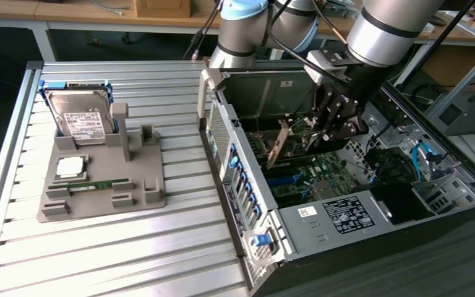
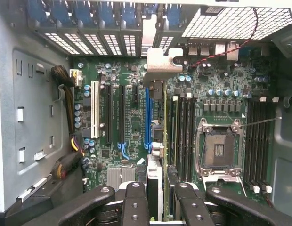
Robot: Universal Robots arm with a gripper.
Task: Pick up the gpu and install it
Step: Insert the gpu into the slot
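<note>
Gripper point(image 2: 158, 200) fingers clamp the gpu point(image 2: 161, 141) edge-on inside the open computer case point(image 1: 246, 185), above the motherboard point(image 2: 132, 127); seating well requires its edge square over the blue slot point(image 2: 147, 122), bracket toward the rear openings.

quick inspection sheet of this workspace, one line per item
surface: slatted metal table, an open pc case lying on it
job's things: gpu held edge-down inside the case above the motherboard, its silver bracket near the rear slot openings
clutter: grey parts holder with a hard drive, a cpu and a ram stick
grippers: tool shut on the gpu
cables: black bundle in the case, blue cables by the drive bay
surroundings: desks behind the table, grey box at the exterior view's right
</note>
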